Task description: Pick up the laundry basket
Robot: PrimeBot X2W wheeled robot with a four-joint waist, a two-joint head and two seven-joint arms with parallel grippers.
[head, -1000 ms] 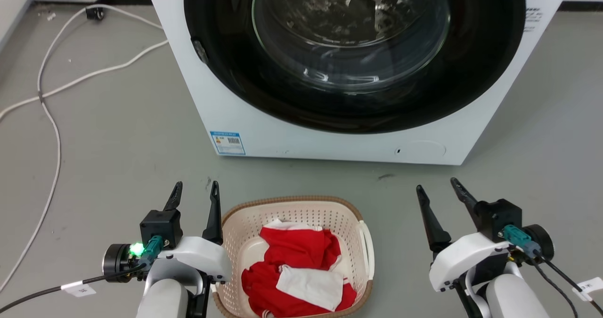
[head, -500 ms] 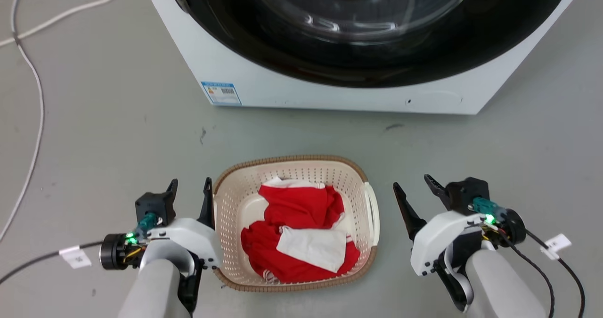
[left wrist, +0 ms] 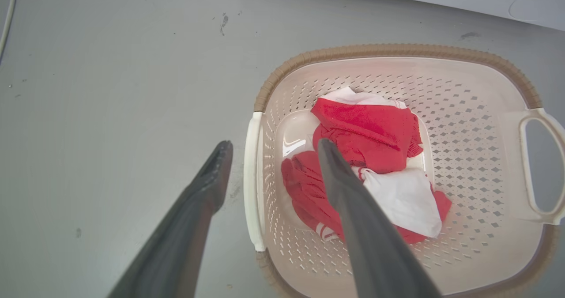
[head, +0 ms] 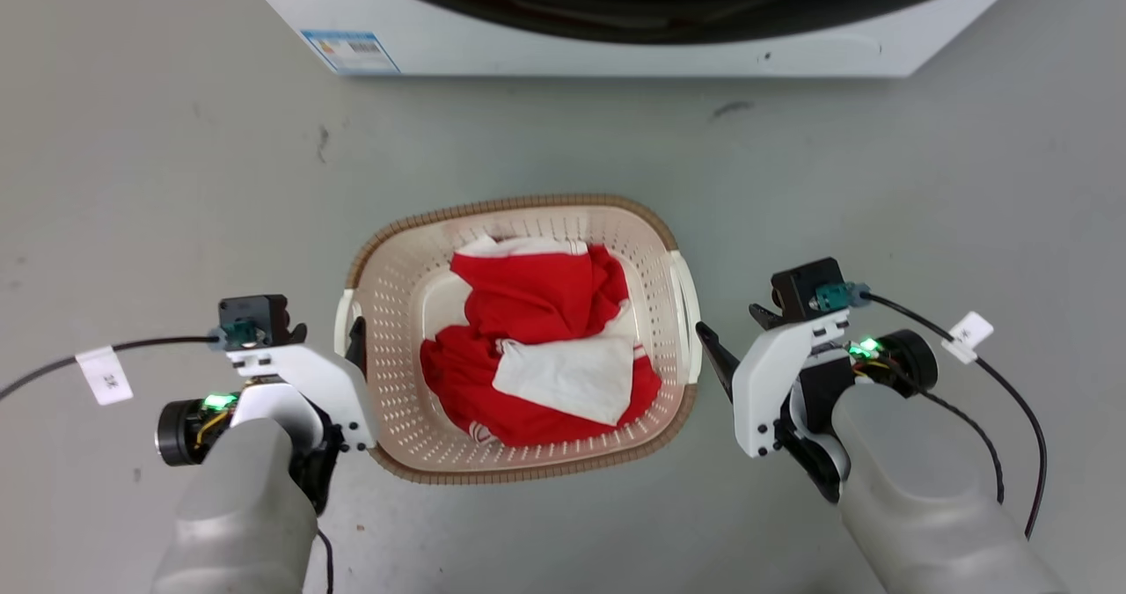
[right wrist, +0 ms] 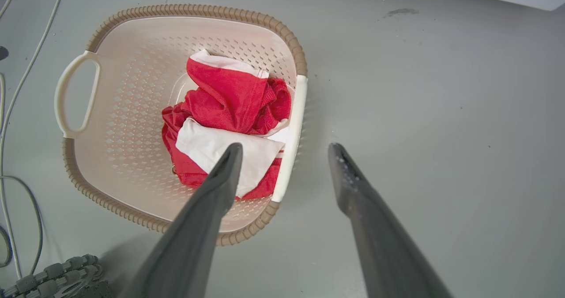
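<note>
- One basket (head: 519, 204) sits on the floor before one washer (head: 616, 48), holding one red-and-white heap (head: 537, 348).
- Two grippers flank the basket: left gripper (left wrist: 273, 144) and right gripper (right wrist: 286, 148), fingers apart, nothing held.

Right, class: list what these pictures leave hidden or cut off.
Head view: the washing machine, cut off by the top edge.
All views: floor of the laundry basket, partly under the red and white clothes.
Left wrist view: basket's near rim, past the bottom edge.
</note>
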